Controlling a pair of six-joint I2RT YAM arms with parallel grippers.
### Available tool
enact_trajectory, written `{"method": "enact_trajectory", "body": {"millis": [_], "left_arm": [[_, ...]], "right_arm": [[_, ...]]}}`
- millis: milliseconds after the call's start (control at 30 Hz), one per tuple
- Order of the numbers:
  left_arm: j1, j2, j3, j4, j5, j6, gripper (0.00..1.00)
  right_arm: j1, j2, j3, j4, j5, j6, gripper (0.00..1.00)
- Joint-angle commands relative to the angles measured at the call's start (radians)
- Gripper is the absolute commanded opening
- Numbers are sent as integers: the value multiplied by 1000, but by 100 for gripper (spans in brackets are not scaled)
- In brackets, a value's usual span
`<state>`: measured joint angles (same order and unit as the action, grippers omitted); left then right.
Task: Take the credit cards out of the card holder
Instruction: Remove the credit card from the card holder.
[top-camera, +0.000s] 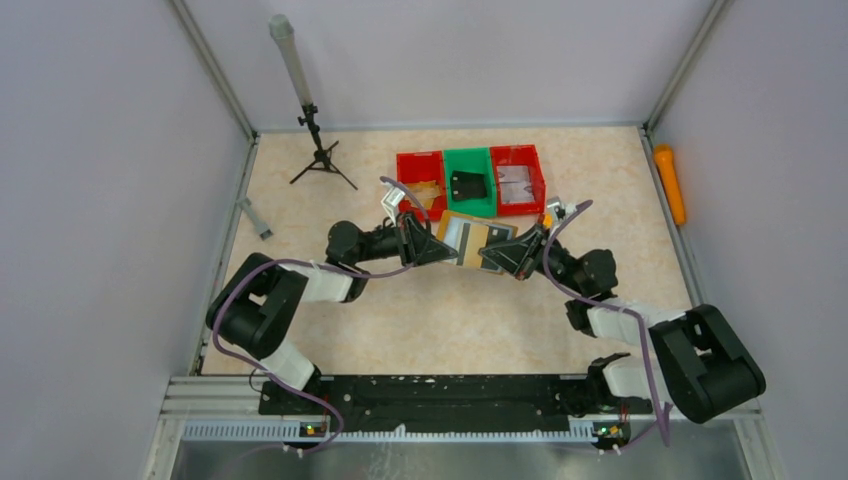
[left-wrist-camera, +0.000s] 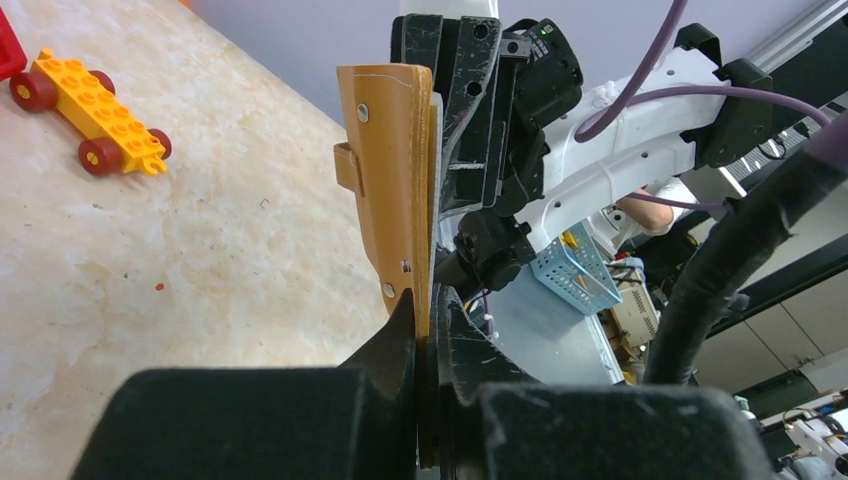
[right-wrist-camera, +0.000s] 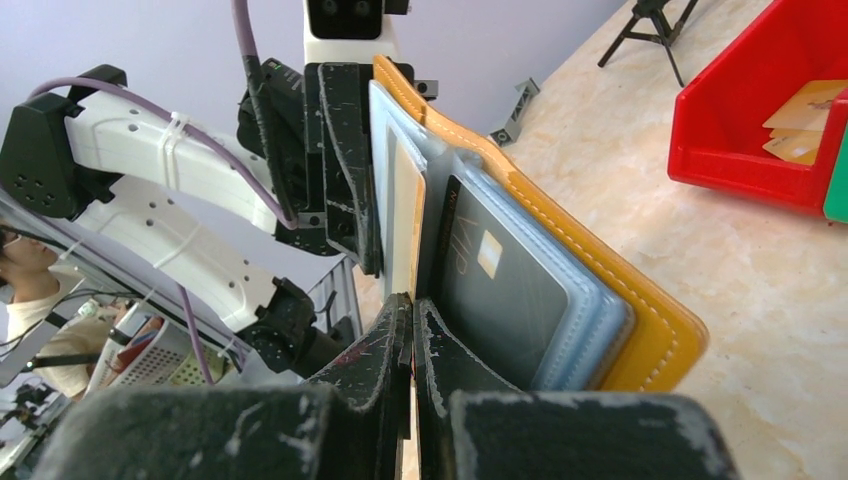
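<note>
While the holder (top-camera: 470, 238) hangs open above the table (top-camera: 450, 330), just in front of a row of three bins, we see the left gripper (top-camera: 437, 243) at its left edge and the right gripper (top-camera: 492, 252) at its right edge. In the left wrist view the left gripper's (left-wrist-camera: 425, 320) jaws are pressed onto the brown cover of the holder (left-wrist-camera: 390, 170), which stands on edge with its small side tab facing the table. In the right wrist view the right gripper's (right-wrist-camera: 412, 315) jaws are pressed together on a thin inner leaf of the holder (right-wrist-camera: 640, 330). We cannot tell whether they pinch the clear sleeve alone or also the pale card (right-wrist-camera: 405, 220) inside it. A dark card (right-wrist-camera: 500, 290) marked VIP sits in the next sleeve, towards the brown cover. Some tan cards (top-camera: 428, 190) lie in the left red bin (top-camera: 420, 160), and we see them again from the right wrist (right-wrist-camera: 805, 120). A black object (top-camera: 468, 184) lies in the green bin (top-camera: 468, 156), beside the right red bin (top-camera: 517, 155). A yellow toy block (left-wrist-camera: 90, 110) with red wheels lies on the table well apart from the holder, and a tripod (top-camera: 320, 150) stands at the far left
</note>
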<state>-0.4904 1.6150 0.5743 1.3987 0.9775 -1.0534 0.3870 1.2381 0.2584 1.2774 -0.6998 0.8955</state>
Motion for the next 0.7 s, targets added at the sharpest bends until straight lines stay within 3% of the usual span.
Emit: {"method": "enact_trajectory", "body": {"millis": [0,200,333,367,467,500,600,667], "left_arm": [[10,-45,-10,111,4,-16,0],[15,-35,-7,129,4,-36,0],[14,-45,-4,56,-4,7,0],[12,-52,-4,27,-9,27,2],[6,-85,0,-103,-44,118,20],[3,-100,3,-159,-56,153,19],[-1,-144,10,-294,-97,237,2],[-2,-160,9,-358,-117,268,0]], "right_arm": [[-28,30,-4,87,4,16,0],[-34,49,-5,121,-13,34,0],[-36,56,-4,148,-25,47,0],[-35,60,-3,155,-29,51,0],[-35,64,1,160,-37,54,0],[-34,65,2,162,-39,55,0],[-35,66,3,164,-43,56,0],[-34,65,2,165,-42,57,0]]}}
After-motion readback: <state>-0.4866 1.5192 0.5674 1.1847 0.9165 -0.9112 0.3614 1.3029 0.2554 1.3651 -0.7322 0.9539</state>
